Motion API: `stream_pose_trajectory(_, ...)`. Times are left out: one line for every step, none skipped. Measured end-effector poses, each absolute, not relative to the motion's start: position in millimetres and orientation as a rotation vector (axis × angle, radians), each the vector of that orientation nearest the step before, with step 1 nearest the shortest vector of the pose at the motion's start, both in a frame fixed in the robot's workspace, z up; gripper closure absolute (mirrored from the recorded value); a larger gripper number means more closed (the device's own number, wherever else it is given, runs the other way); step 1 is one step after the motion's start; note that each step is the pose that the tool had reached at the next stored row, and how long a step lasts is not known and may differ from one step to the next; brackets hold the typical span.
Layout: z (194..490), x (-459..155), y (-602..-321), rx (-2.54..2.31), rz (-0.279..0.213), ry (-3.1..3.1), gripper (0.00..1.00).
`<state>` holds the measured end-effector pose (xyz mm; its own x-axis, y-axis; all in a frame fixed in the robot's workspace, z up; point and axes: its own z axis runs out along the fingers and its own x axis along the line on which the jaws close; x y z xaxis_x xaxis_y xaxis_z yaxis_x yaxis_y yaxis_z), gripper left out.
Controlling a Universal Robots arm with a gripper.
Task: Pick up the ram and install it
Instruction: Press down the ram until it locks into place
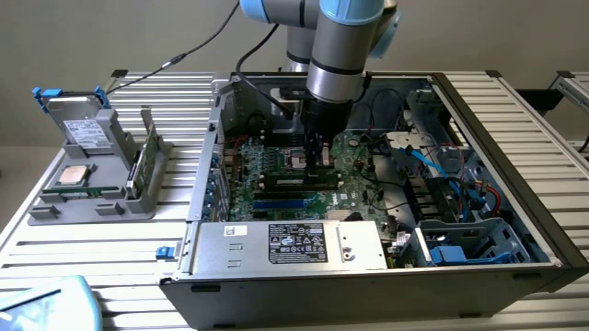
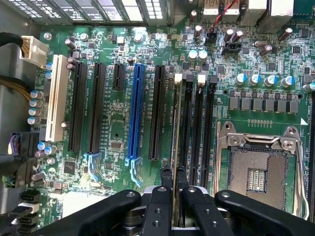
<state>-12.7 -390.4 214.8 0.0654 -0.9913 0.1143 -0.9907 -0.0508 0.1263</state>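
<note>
Gripper (image 2: 174,178) is clamped on the ram (image 2: 175,123), edge-on over the memory slots (image 2: 197,132) just beside the socket (image 2: 256,172). I'd keep it upright and press down evenly.

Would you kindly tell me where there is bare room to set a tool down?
Bare slatted table lies between the grey holder and the pale blue object, beside the case. Inside it is crowded: motherboard, cables, the gripper holding the ram.

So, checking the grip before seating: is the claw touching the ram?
Touching. Wrist view: the claw pinches the ram edge-on, fingers flush on both sides.
</note>
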Motion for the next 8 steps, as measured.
stream_pose_trajectory(214.4,-12.7,-390.5,2.161,-0.005,-2.038,0.86)
stream_pose_trajectory(214.3,-12.7,-390.5,2.161,-0.005,-2.038,0.86)
stream_pose_trajectory(214.3,-12.7,-390.5,2.16,-0.005,-2.038,0.86)
stream_pose_trajectory(214.2,-12.7,-390.5,2.16,-0.005,-2.038,0.86)
stream_pose_trajectory(214.2,-12.7,-390.5,2.16,-0.005,-2.038,0.86)
stream_pose_trajectory(214.1,-12.7,-390.5,2.161,-0.005,-2.039,0.86)
stream_pose_trajectory(214.1,-12.7,-390.5,2.16,-0.005,-2.039,0.86)
stream_pose_trajectory(214.1,-12.7,-390.4,2.161,-0.005,-2.039,0.84)
